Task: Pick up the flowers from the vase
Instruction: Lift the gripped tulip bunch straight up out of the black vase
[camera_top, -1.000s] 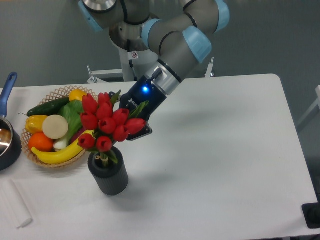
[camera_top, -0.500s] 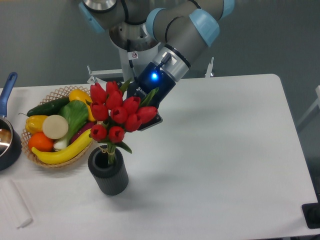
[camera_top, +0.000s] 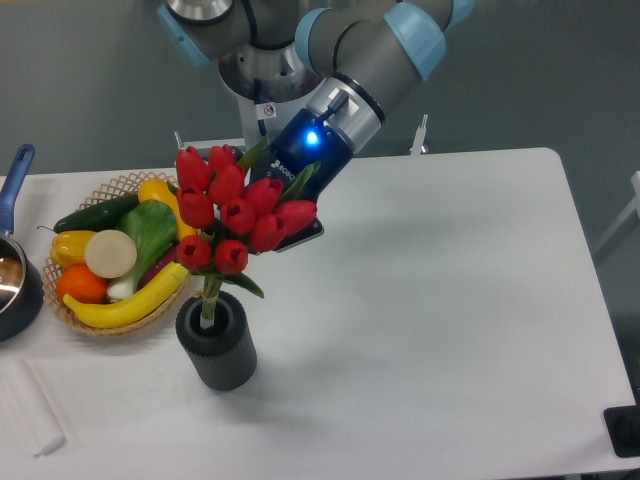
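Flowers (camera_top: 232, 212): the red tulip bunch hangs above the vase (camera_top: 216, 343), tilted toward 1 o'clock, with the lower stems reaching down to the vase mouth and apparently just inside it.

Left to right across the scene:

1. A dark pot (camera_top: 14, 280) with a blue handle sits at the 9 o'clock edge of the table (camera_top: 450, 300).
2. A wicker basket (camera_top: 112, 258) of fruit and vegetables stands just beside the vase, at its 10 o'clock; the banana (camera_top: 128, 302) lies near the vase rim.
3. The vase stands upright on the table, directly under the bunch.
4. The gripper (camera_top: 272, 222) sits behind the blooms, at 1 o'clock from the vase. The buds hide the fingertips; the bunch hangs from them off the vertical, so the jaws appear to be pinching the stems or leaves, though the contact itself is not visible.

Judged hazards:

- Stem ends catching on the rim if the lift runs sideways before they clear: the vase could tip or drag toward the basket.
- Slippage: a grip on leaves and not on stems may let the bunch slide back down.
- Low travel toward 9 o'clock could brush the basket contents.
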